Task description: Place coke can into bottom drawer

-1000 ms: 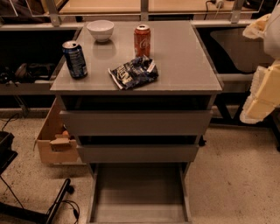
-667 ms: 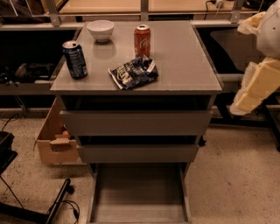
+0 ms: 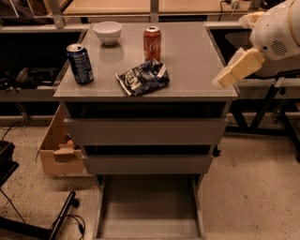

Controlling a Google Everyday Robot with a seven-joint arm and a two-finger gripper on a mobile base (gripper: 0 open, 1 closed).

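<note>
The white arm enters from the upper right, its cream gripper [image 3: 230, 74] slanting down-left at the grey cabinet top's [image 3: 197, 61] right edge, its state impossible to tell, the small red coke can [image 3: 152, 43] upright well left of it, the open grey bottom drawer [image 3: 149, 225] below-left.

A grey cabinet [image 3: 187, 56] stood on a pale speckled floor [image 3: 253, 197] under dim, warm light. Behind it ran a light wooden tabletop [image 3: 108, 5] on metal posts. A low grey bench [image 3: 28, 93] with dark clutter stretched off to the left, and a black metal frame [image 3: 276, 108] stood to the right. An open cardboard box [image 3: 54, 157] sat on the floor against the cabinet's left side, with black cables [image 3: 14, 213] trailing nearby. The gripper [image 3: 220, 82] hung at the cabinet's right edge.
</note>
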